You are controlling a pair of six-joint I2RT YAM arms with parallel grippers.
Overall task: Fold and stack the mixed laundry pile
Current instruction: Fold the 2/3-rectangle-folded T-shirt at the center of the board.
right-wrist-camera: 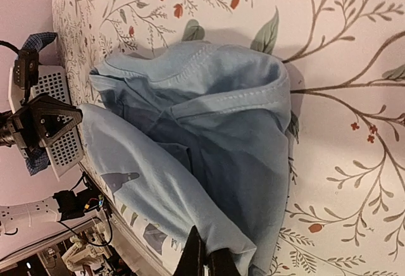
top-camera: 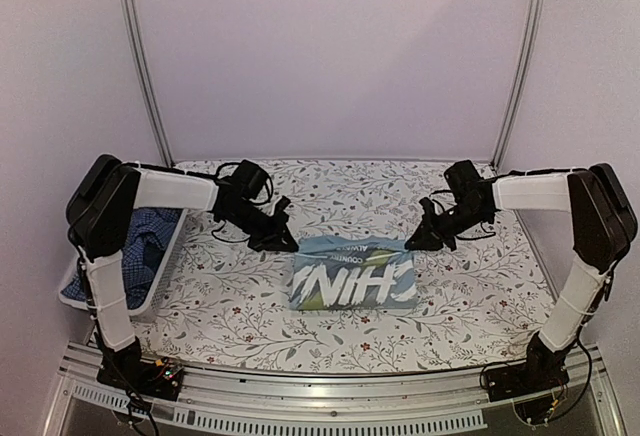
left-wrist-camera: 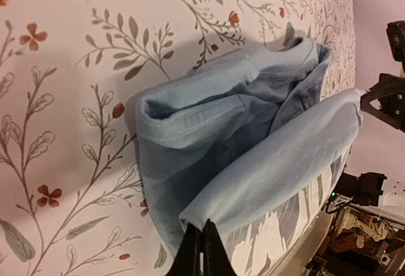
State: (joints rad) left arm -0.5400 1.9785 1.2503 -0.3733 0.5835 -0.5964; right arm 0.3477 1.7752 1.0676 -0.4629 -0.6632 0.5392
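A light-blue shirt [top-camera: 353, 274] with a white and green print lies folded in the middle of the table. My left gripper [top-camera: 290, 243] is at its far left corner and my right gripper [top-camera: 415, 241] at its far right corner. In the left wrist view the black fingertips [left-wrist-camera: 202, 250] are shut on a folded edge of the shirt [left-wrist-camera: 253, 137], lifted slightly. The right wrist view shows that gripper [right-wrist-camera: 205, 260] shut on the shirt's [right-wrist-camera: 221, 137] opposite folded edge. A dark blue checked shirt [top-camera: 140, 246] lies in the basket at left.
The white plastic basket [top-camera: 165, 266] stands at the table's left edge, under my left arm. A floral cloth [top-camera: 470, 296] covers the table. Metal frame posts [top-camera: 140, 56] rise at the back corners and a metal rail [top-camera: 330, 396] runs along the near edge.
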